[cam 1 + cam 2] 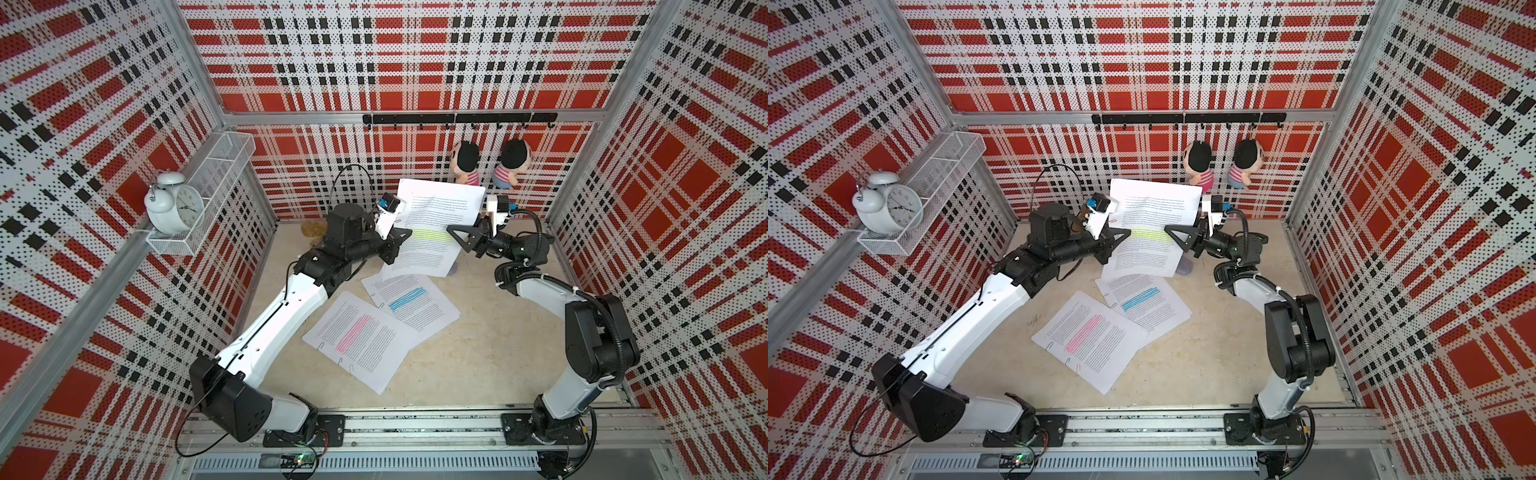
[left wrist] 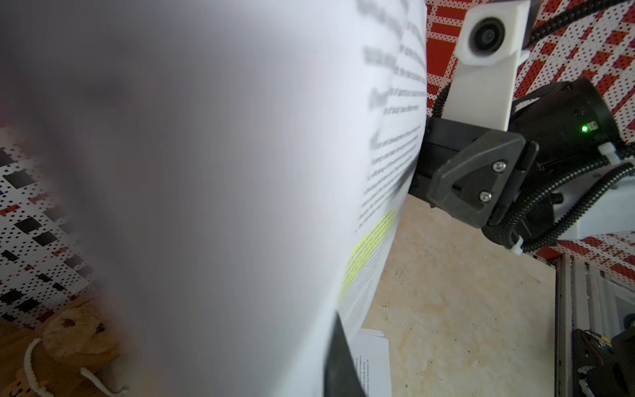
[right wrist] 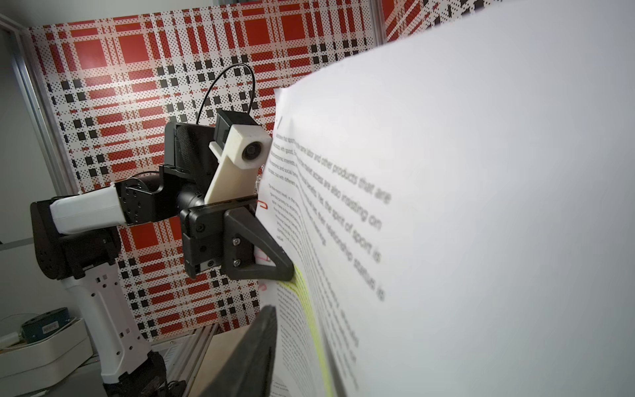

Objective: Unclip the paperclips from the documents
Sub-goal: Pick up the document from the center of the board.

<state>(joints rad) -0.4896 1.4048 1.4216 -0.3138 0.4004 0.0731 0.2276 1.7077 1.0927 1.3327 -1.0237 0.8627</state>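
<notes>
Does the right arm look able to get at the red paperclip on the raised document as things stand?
Probably not directly. The red paperclip sits on the raised document beside the left tool, which grips that edge; the right tool is at the opposite edge, the whole sheet between.

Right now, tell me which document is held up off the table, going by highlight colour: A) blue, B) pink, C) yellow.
C: the yellow document stands up off the table between the arms, with the left fingers pinching its edge, while the pink document and blue document lie flat.
</notes>
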